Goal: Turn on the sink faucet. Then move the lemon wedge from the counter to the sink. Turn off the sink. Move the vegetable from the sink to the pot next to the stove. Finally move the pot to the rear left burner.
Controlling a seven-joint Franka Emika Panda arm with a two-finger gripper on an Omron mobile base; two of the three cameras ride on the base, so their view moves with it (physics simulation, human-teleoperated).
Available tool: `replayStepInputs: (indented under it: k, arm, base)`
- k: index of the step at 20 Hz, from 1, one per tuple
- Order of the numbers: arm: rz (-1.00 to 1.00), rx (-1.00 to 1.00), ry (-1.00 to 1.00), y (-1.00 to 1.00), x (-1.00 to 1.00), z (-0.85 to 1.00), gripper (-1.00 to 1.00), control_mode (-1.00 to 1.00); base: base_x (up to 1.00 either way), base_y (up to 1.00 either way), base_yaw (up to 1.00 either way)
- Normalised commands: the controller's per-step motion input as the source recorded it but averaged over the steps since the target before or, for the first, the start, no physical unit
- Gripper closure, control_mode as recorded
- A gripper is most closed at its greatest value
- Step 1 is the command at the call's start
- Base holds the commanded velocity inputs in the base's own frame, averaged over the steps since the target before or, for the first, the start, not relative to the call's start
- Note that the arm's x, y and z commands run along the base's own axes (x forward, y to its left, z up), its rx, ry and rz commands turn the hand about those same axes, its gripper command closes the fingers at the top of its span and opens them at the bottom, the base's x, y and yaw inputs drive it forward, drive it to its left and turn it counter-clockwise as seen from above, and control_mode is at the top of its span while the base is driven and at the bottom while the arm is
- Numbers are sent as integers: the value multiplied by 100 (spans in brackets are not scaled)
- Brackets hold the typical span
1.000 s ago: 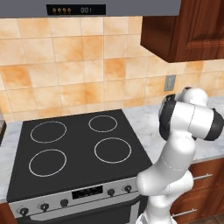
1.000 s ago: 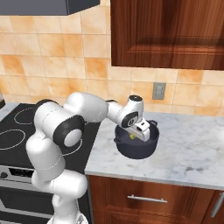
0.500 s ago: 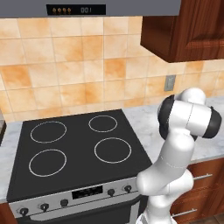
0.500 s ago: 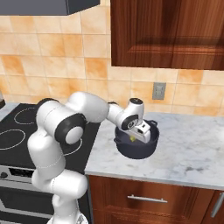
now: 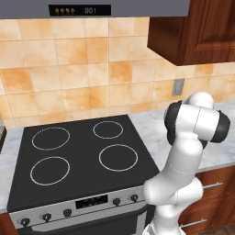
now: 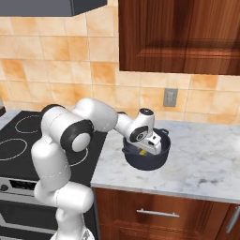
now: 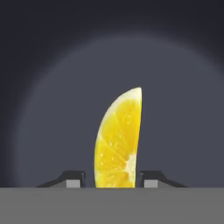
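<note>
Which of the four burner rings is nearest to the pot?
The front right ring: it lies closest to the stove's right edge and front, on the side where the pot stands on the counter.

The lemon wedge's [image 7: 118, 140] lower end was cut off by the hand view's bottom; the pot [image 6: 146, 159] hid most of the gripper [image 6: 149, 146]; whether its fingertips [image 7: 73, 178] touched the wedge was unclear

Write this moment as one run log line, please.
step: lemon wedge into pot | gripper: inside pot, fingertips either side of wedge, grip unclear | pot: on counter beside stove
</note>
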Motion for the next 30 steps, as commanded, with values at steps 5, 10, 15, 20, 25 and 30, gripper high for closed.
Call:
replayStepInputs:
  k: [5,10,15,20,25,30]
  arm:
    - [4,0,0,0,0,0,-100,-100]
    - [1,0,0,0,0,13,-100,-100]
    - [0,0,0,0,-6,39,-100,-100]
    - [0,0,-1,-1,-19,50,-100,-100]
    - [-5,0,0,-15,-27,46,-100,-100]
    - [-11,0,5,-23,-36,12,-100,-100]
  base:
    - [0,0,0]
    - [0,0,0]
    - [0,0,0]
    - [0,0,0]
    - [0,0,0]
    - [0,0,0]
